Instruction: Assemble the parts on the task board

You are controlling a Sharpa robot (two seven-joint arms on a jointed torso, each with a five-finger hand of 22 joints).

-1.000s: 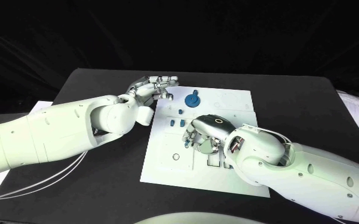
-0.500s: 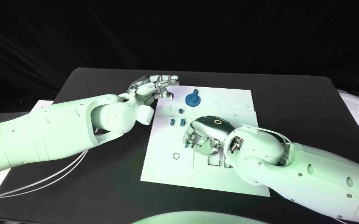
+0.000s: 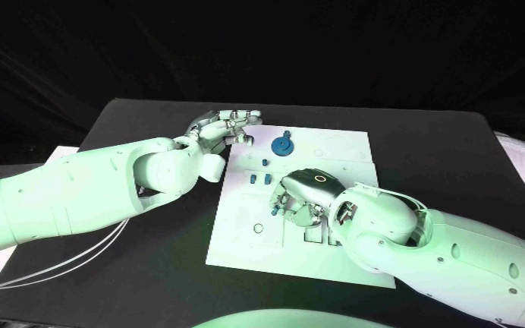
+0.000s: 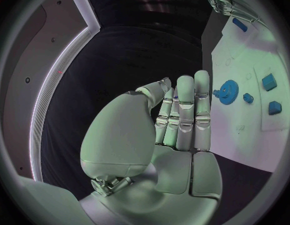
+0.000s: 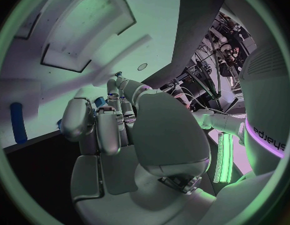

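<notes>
Left hand: at the far left corner of the board, over the table just off the board's edge. Fingers lie straight and close together in the wrist view; nothing held.

Board: white plate at mid-table, long side running away from the robot.

Gear: blue, round, on the board's far end, just beside the left hand's fingertips; not touched as far as the wrist view shows.

Small blue parts: on the board's left half, between the gear and the right hand; one more lies just beyond them.

Right hand: palm down over the middle of the board, fingers curled in toward its surface. A small blue part shows at the fingertips; whether it is gripped, I cannot tell.

Blue bar: long, lying on the board near the right hand.
</notes>
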